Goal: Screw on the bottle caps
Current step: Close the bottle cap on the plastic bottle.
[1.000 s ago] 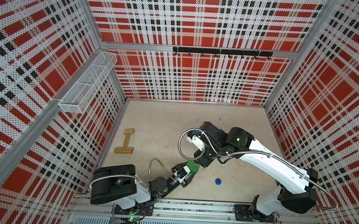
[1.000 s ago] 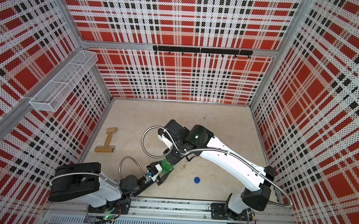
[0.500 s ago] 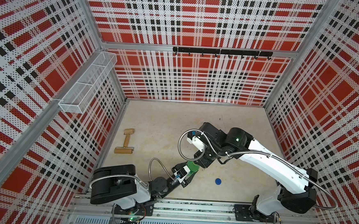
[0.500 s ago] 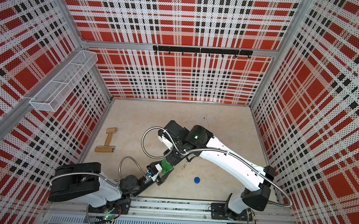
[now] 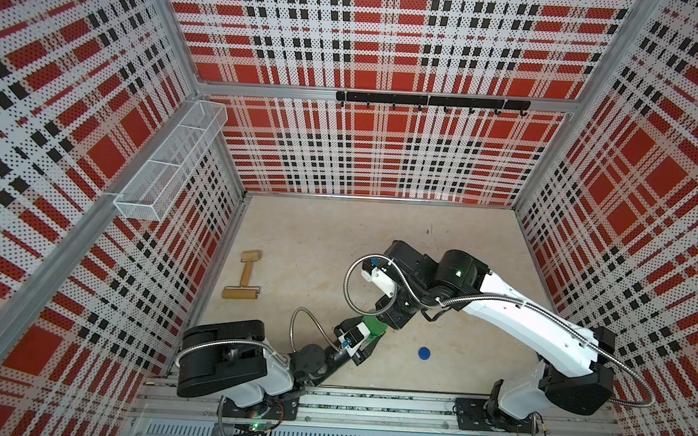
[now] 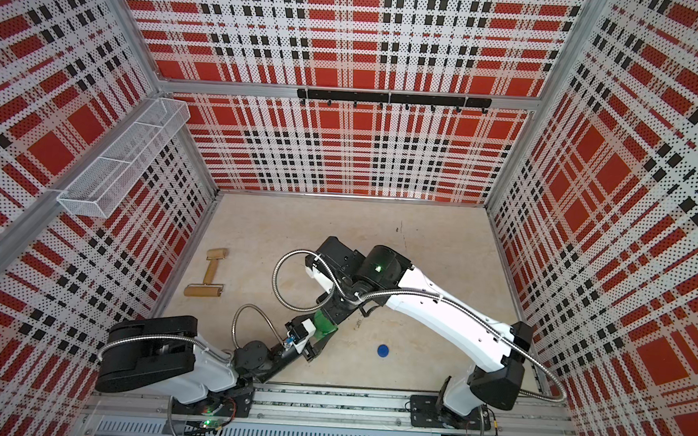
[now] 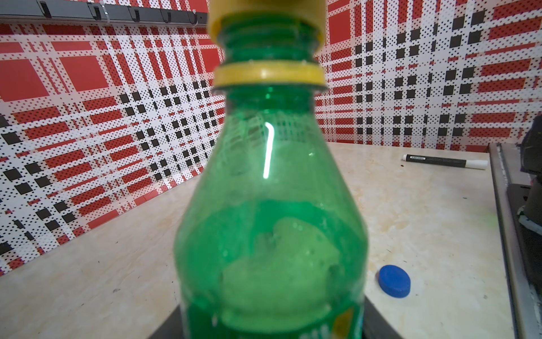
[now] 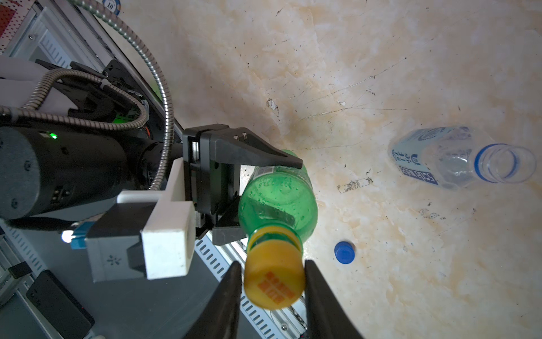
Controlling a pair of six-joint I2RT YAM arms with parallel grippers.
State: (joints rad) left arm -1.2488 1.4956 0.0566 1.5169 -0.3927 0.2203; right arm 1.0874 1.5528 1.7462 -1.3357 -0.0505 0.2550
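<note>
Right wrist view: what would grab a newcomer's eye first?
The left end effector grips a translucent green plastic bottle while the right end effector has its fingers open around the round yellow plastic cap on its neck. Nearby on the table lie a loose round blue plastic cap and an uncapped clear plastic bottle.

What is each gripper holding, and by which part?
The left gripper holds the green bottle by its body; the right gripper holds nothing, its fingers open around the yellow cap on the bottle's neck.

Both top views look steeply down from overhead on the whole bench [image 5: 338,235]. Each wrist camera sits close against the green bottle [image 7: 269,205], and both catch the blue cap [image 8: 344,252].
</note>
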